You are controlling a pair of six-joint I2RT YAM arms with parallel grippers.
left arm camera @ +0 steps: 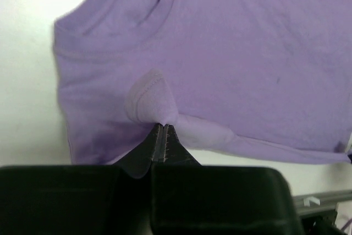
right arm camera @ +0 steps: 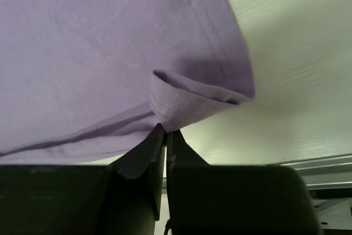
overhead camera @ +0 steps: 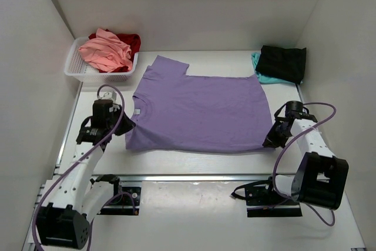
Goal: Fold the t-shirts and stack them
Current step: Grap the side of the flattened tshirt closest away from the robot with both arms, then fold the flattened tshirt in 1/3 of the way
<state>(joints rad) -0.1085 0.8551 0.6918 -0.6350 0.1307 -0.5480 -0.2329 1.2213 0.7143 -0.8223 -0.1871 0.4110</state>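
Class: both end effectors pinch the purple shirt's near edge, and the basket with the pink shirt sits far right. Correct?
No: the top view shows the basket with the pink shirt far left. The left end effector and right end effector do pinch the near edge of the purple shirt.

White arm links (overhead camera: 75, 171), black joints (overhead camera: 320, 180), purple cables (overhead camera: 274, 171)

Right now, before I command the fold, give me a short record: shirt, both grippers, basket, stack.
shirt in work: lavender t-shirt, spread flat, collar to the left
left gripper: shut on a cloth fold at its near shoulder edge
right gripper: shut on its near hem corner
basket: far left, holds salmon-pink t-shirt and red t-shirt
stack: far right, black t-shirt atop teal t-shirt
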